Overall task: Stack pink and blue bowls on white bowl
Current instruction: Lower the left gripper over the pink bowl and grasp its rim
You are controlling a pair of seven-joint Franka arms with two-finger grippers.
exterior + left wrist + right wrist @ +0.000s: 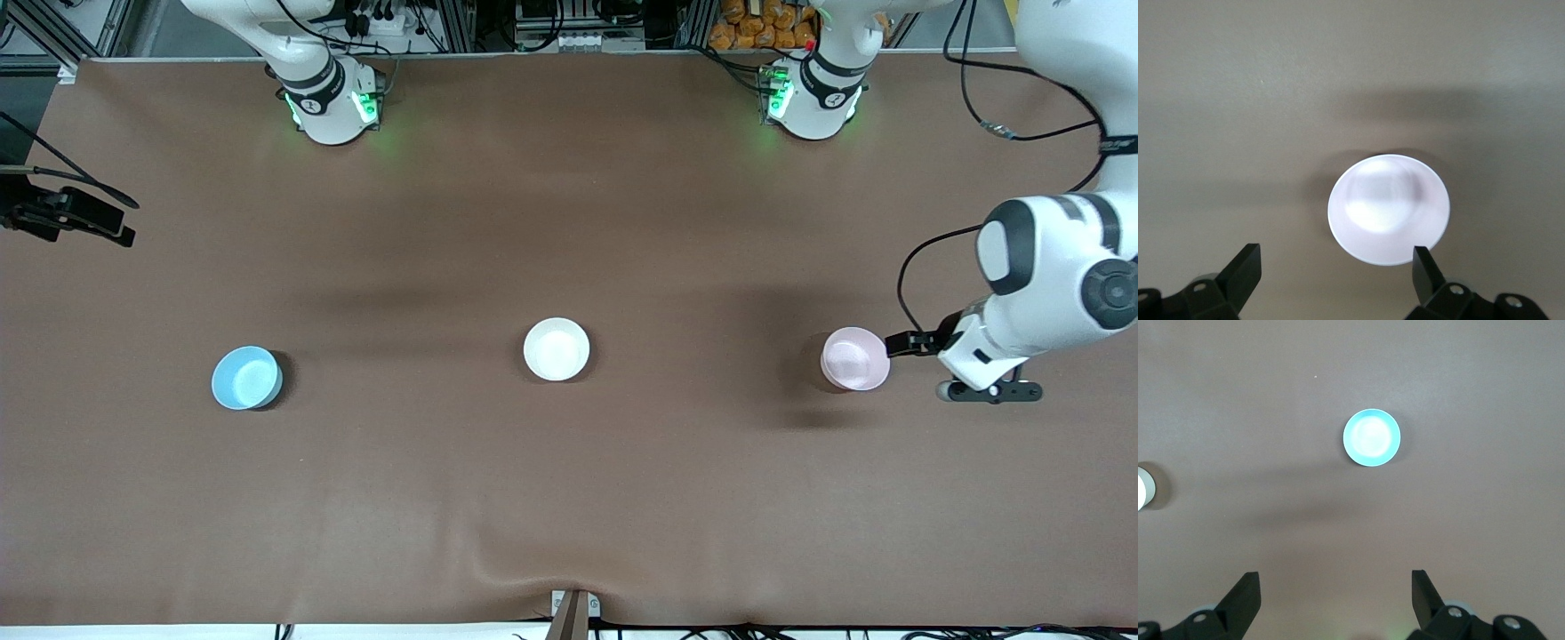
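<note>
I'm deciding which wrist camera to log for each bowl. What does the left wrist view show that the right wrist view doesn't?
Only the left wrist view shows the pink bowl, close beneath the open left gripper. Only the right wrist view shows the blue bowl, farther below the open right gripper, and an edge of the white bowl. Both show the brown table.

surface (569, 498): brown cloth cover, wrinkled at its near edge | orange items (763, 22): heaped past the surface's top edge

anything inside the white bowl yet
Nothing: the white bowl shows only its bare glossy inside. The pink bowl and blue bowl sit apart on the table. What lies under it is hidden.
</note>
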